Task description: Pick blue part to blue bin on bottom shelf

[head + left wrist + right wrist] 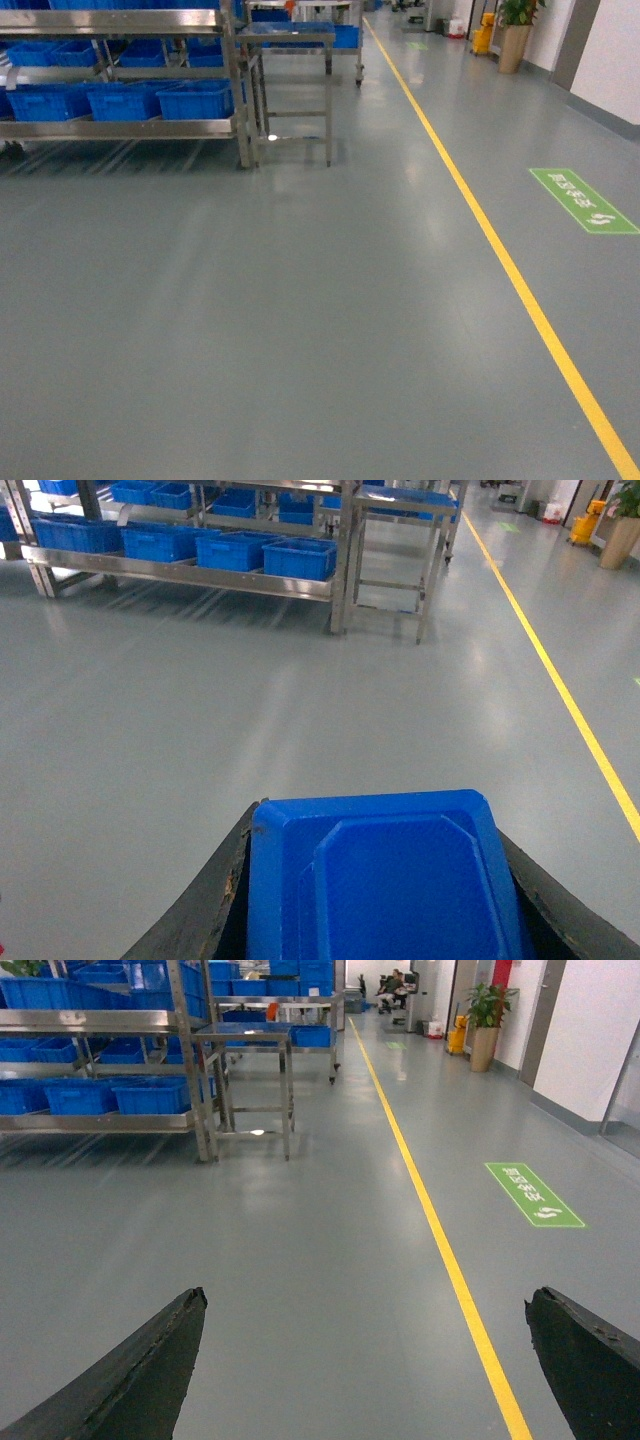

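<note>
Blue moulded part held in left gripper; rack far off, upper left.

Steel rack first: the bottom shelf (120,128) sits far left across the grey floor (300,330), carrying a row of blue bins (195,99), well apart from the robot. A flat-topped steel table (290,40) stands just right of the rack; a yellow floor line (500,250) runs along the right. The blue part (385,880) lies near, between the black fingers (205,920) of the left gripper (385,910), filling the gap wall to wall: jaws clamped on its two sides. Judged: rigid plastic, light, smooth-faced, likely to slip if the grip eases; flat side walls are the sound purchase. Right gripper (370,1370): jaws spread wide, nothing between them, floor only.
</note>
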### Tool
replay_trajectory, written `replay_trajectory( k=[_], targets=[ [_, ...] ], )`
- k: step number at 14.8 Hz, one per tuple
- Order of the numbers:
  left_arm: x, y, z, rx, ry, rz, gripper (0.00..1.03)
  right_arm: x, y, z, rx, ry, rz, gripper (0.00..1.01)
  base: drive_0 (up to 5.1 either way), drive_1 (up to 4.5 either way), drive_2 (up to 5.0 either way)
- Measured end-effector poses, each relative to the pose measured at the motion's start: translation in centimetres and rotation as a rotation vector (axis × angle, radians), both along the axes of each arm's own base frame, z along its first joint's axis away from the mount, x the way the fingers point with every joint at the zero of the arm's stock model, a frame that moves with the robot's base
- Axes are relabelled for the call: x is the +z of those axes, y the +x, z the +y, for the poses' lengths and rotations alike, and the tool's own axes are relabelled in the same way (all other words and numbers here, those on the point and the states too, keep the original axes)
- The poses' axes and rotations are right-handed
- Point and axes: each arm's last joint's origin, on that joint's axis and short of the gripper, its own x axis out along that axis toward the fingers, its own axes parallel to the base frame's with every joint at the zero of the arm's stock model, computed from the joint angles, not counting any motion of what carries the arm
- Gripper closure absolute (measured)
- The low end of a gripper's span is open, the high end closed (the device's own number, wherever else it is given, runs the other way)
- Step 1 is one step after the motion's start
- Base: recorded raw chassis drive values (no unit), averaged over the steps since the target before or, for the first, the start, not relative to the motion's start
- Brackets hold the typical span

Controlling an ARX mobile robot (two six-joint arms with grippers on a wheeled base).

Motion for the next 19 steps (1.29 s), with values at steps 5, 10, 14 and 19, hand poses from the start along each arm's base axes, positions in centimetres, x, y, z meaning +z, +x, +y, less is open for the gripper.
replay_trajectory(
  k=[5,10,14,19],
  targets=[
    [0.00,0.02,-0.01,-0.001,0.000,0.000,0.59,0.01,0.00,0.00,0.000,0.000,-0.001,0.03,0.3,0.31,0.3],
    [-0.03,0.00,0.00,-0.001,0.001,0.003,0.59,-0.01,0.00,0.00,0.000,0.000,0.002,0.03,0.1,4.20,-4.1],
    [0.00,0.00,-0.01,-0.002,0.000,0.000,0.59,-0.03,0.00,0.00,0.000,0.000,0.003,0.03,0.0,4.17,-4.1],
    [-0.02,0.00,-0.01,-0.002,0.000,0.002,0.59,-0.04,0.00,0.00,0.000,0.000,0.005,0.03,-0.1,4.08,-4.2]
  ],
)
